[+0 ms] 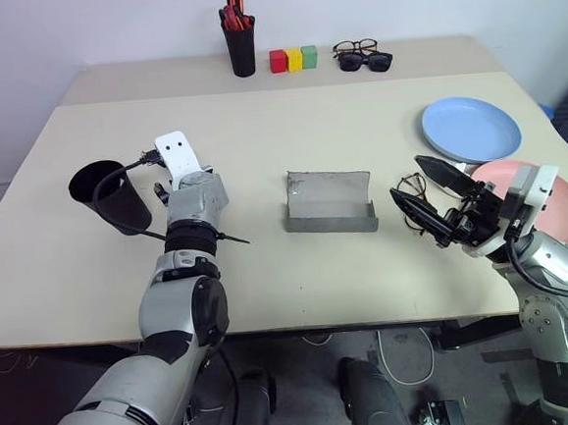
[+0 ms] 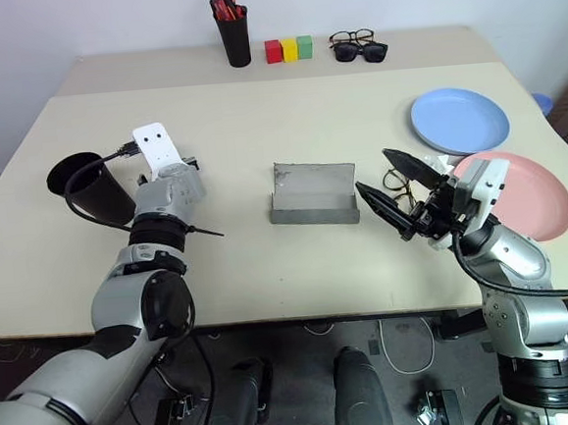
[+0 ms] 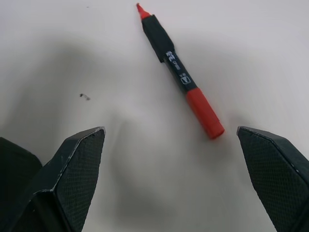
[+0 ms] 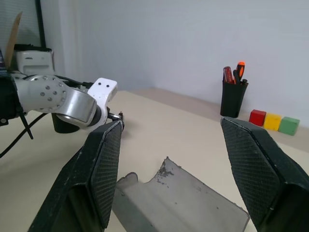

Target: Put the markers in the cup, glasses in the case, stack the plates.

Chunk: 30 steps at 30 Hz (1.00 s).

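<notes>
A marker (image 3: pixel 181 72) with a dark body and red cap lies flat on the beige table, just ahead of my left gripper (image 3: pixel 169 131), whose fingers stand wide open and empty. That hand hovers beside the wide black cup (image 1: pixel 111 197) at the table's left. The grey case (image 1: pixel 329 201) lies open at the centre. Wire-framed glasses (image 1: pixel 413 200) rest on the table right of the case, under my right gripper (image 1: pixel 406 176), which is raised, open and holds nothing. The light blue plate (image 1: pixel 470 129) and the pink plate (image 1: pixel 564 205) lie side by side at the right.
At the back stand a narrow black pen cup (image 1: pixel 240 47) with red-orange pens, three coloured blocks (image 1: pixel 294 59), dark-framed glasses (image 1: pixel 355 46) and black sunglasses (image 1: pixel 366 62). The table's front edge runs just below both arms.
</notes>
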Motion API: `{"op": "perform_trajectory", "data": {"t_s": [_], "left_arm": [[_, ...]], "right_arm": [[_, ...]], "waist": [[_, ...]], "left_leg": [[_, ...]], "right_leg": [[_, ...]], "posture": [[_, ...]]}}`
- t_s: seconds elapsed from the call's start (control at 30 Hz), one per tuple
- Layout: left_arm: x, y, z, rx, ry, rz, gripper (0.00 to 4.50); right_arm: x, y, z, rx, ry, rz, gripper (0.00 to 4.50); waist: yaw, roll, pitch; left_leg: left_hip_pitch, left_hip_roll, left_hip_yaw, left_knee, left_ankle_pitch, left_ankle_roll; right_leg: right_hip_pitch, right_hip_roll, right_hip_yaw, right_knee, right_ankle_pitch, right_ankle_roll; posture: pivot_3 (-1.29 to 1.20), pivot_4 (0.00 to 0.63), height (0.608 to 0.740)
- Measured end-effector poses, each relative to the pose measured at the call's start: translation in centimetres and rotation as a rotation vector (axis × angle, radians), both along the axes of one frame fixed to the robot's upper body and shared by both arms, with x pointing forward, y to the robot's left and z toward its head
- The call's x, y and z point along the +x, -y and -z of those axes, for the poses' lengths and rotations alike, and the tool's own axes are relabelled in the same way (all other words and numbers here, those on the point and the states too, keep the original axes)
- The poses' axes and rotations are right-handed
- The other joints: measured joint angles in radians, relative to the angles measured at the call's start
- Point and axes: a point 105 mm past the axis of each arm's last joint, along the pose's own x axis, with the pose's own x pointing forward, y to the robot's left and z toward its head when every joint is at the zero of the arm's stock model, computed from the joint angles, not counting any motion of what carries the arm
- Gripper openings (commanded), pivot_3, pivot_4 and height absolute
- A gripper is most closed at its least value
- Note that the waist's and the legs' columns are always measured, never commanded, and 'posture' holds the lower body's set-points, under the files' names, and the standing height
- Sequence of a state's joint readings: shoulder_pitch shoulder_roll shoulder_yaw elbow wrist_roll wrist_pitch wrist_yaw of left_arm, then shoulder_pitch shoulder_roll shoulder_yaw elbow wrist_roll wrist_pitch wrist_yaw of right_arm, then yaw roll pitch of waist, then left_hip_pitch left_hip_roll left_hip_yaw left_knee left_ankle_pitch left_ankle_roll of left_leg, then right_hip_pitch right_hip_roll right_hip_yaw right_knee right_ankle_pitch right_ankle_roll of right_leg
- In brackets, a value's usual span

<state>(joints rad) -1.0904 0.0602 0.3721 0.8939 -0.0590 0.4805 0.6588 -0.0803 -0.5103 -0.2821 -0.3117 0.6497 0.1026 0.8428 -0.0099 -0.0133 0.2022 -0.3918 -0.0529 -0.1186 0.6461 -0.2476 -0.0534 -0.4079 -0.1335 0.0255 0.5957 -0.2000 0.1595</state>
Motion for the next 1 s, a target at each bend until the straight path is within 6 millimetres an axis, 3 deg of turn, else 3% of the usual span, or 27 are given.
{"op": "perform_trajectory", "data": {"t_s": [0.27, 0.6, 1.0], "left_arm": [[0.1, 0.3, 0.7, -0.004, -0.011, -0.029, 4.48], [0.0, -0.3, -0.2, 0.022, 0.023, -0.099, 4.48], [0.0, -0.5, 0.2, 0.024, 0.006, -0.102, 4.48]], "right_arm": [[0.0, 0.0, 0.0, -0.012, -0.003, -0.007, 3.34], [0.2, 0.0, -0.1, -0.017, -0.014, -0.013, 3.34], [0.4, 0.1, -0.2, -0.013, -0.013, -0.011, 3.34]], "waist": [[-0.002, 0.0, 0.0], [-0.001, 0.0, 0.0], [-0.001, 0.0, 0.0]], "left_leg": [[0.0, 0.0, 0.0, 0.0, 0.0, 0.0], [0.0, 0.0, 0.0, 0.0, 0.0, 0.0], [0.0, 0.0, 0.0, 0.0, 0.0, 0.0]], "right_leg": [[0.0, 0.0, 0.0, 0.0, 0.0, 0.0], [0.0, 0.0, 0.0, 0.0, 0.0, 0.0], [0.0, 0.0, 0.0, 0.0, 0.0, 0.0]], "posture": [[0.0, 0.15, 0.74], [0.0, 0.15, 0.74], [0.0, 0.15, 0.74]]}}
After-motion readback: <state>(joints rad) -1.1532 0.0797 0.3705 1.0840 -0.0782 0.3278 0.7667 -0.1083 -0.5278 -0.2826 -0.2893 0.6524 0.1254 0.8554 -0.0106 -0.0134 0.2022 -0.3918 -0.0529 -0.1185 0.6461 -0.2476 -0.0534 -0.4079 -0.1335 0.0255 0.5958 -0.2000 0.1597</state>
